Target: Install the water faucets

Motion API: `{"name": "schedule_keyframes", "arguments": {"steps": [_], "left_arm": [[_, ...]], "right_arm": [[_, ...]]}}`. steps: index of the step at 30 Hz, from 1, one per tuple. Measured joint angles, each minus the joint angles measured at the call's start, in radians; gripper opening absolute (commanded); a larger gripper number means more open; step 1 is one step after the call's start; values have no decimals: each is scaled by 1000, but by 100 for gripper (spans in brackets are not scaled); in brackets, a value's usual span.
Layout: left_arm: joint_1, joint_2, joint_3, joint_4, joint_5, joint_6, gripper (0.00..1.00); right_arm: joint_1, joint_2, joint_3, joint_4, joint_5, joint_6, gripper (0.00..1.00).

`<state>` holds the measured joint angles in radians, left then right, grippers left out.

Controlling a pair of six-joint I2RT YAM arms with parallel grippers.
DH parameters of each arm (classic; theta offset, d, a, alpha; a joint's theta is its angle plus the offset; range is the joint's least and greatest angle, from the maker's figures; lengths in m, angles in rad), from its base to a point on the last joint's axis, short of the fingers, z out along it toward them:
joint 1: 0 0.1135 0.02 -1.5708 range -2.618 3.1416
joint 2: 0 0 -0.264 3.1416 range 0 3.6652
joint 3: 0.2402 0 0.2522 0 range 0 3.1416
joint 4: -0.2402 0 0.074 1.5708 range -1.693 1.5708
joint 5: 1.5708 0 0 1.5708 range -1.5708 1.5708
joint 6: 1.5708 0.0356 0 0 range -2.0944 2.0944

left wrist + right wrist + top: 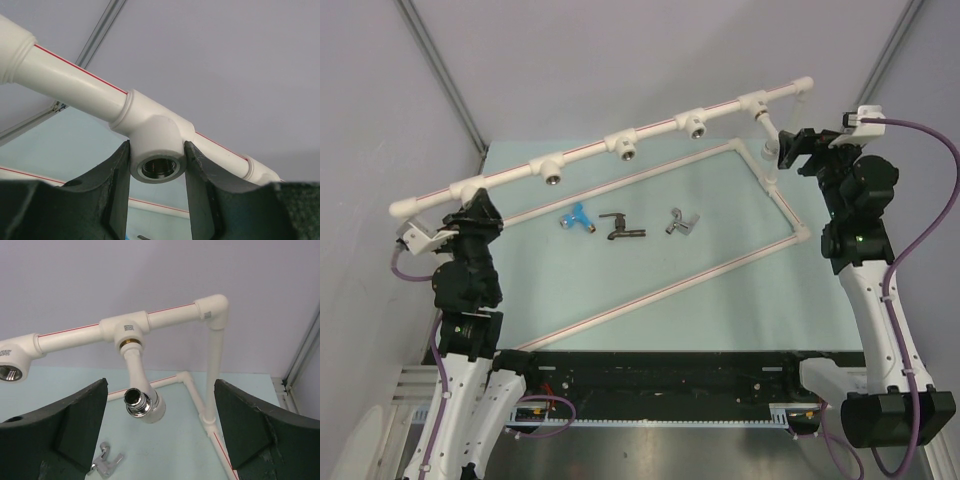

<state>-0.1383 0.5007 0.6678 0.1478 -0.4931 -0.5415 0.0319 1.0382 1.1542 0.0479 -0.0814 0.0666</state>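
Your left gripper (158, 162) is clamping a tee fitting (152, 131) (pads (116, 190) touching). Your right gripper (161, 390) is gaping empty, facing the white faucet (141, 404).

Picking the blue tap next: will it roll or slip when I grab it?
The blue tap lies flat on the table with parts sticking out sideways, so it probably won't roll, though a nudge may spin it. It looks small and rigid, likely light. Its irregular shape could twist in a grip.

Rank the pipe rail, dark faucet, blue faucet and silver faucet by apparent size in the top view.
1. pipe rail, by far
2. dark faucet
3. blue faucet and silver faucet: look alike, so unranked
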Motion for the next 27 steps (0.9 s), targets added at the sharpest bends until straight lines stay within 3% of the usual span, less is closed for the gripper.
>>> {"name": "schedule_keyframes", "arguments": {"steps": [8, 18, 27], "left_arm": [[0, 0, 0, 0, 0, 0, 0], [-1, -1, 0, 0, 2, 0, 0], [-1, -1, 0, 0, 2, 0, 0]], "right_arm": [[-4, 50, 0, 32, -5, 0, 91], [-127, 111, 0, 60, -7, 106, 91], [-132, 158, 3, 63, -18, 121, 91]]}}
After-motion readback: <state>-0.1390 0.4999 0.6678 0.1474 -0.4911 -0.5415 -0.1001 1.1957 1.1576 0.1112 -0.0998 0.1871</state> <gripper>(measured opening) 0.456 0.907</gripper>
